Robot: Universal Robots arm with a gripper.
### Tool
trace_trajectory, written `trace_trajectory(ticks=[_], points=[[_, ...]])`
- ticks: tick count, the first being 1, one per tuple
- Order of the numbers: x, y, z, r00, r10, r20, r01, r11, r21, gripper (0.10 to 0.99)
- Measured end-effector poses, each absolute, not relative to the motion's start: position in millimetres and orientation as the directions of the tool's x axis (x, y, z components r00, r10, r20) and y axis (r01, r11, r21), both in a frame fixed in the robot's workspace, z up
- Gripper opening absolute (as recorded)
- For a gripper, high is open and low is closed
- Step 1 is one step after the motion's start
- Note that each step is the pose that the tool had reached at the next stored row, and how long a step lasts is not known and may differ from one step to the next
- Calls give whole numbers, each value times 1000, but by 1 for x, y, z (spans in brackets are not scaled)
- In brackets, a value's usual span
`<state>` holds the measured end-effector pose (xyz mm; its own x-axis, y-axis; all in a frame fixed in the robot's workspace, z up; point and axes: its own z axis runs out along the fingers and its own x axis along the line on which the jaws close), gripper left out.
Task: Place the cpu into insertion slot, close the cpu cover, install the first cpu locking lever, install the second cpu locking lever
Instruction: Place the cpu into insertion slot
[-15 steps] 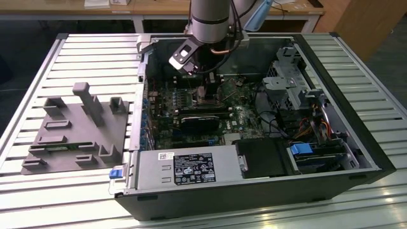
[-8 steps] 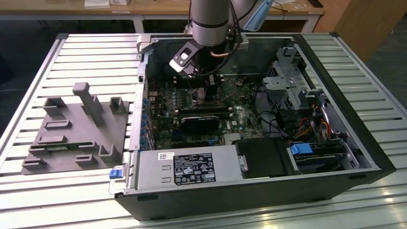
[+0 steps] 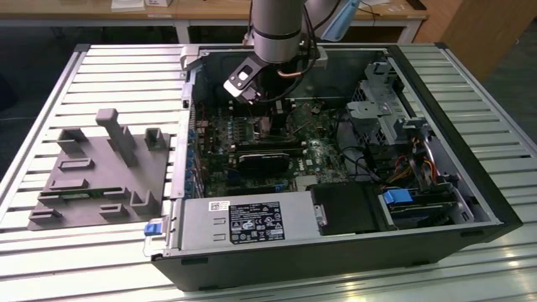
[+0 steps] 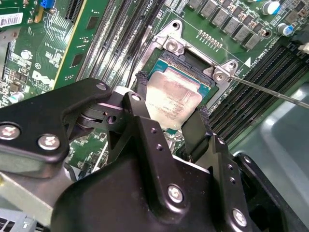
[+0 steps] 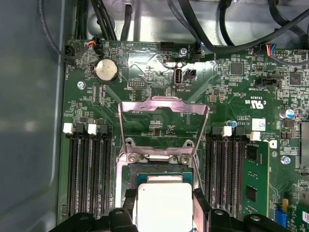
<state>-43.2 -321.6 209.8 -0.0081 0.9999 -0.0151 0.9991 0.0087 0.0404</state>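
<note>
The gripper [image 4: 171, 96] has its two black fingers [image 4: 197, 133] held open on either side of the cpu [image 4: 170, 107]. The chip's silver top shows between the fingers in both wrist views. The gripper's own body hides the cpu's near edge. I cannot tell whether the chip is fully seated in the insertion slot [image 4: 165, 39] or sits just above it. Its far edge lies very close to the slot's dark inner frame. In the first wrist view the picture edge cuts off the near part of the cpu and of the fingers.

In the exterior view the arm [image 3: 277, 28] comes down into the open computer case [image 3: 336, 258] at about twelve o'clock of the case. Its fingertips are lost among dark parts there.

The cpu cover [image 5: 164, 103] stands raised on its hinge at the slot's far edge, apart from the chip, with the board showing through its window. A thin metal rod [image 4: 270, 93] angles out from one slot corner over the memory slots [image 5: 87, 174]. These long slots run along both sides of the insertion slot, just outside the fingers, so room there is narrow.

A grey fixture [image 3: 100, 170] lies on the slatted table [image 3: 126, 63] at nine o'clock of the case, the exterior view's left, well apart. The power supply [image 3: 243, 223] takes up the case's six o'clock side.
</note>
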Motion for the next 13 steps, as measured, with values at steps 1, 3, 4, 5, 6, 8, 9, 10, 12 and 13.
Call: trace_trajectory(ticks=[1,3,4,5,6,8,9,10,12,13], points=[[-43,-322,209,-7,1000,-15,999,8,40,541],[-43,-322,209,-6,1000,-15,999,7,40,541],[-43,-322,209,-6,1000,-15,999,7,40,541],[-43,-322,209,-6,1000,-15,999,7,40,541],[-43,-322,209,-6,1000,-15,999,7,40,541],[-43,-322,209,-6,1000,-15,999,7,41,541],[-43,-322,209,-6,1000,-15,999,7,41,541],[-43,-322,208,-6,1000,-15,999,7,41,541],[-43,-322,207,-6,1000,-15,999,7,40,541],[-43,-322,205,-6,1000,-15,999,7,41,541]])
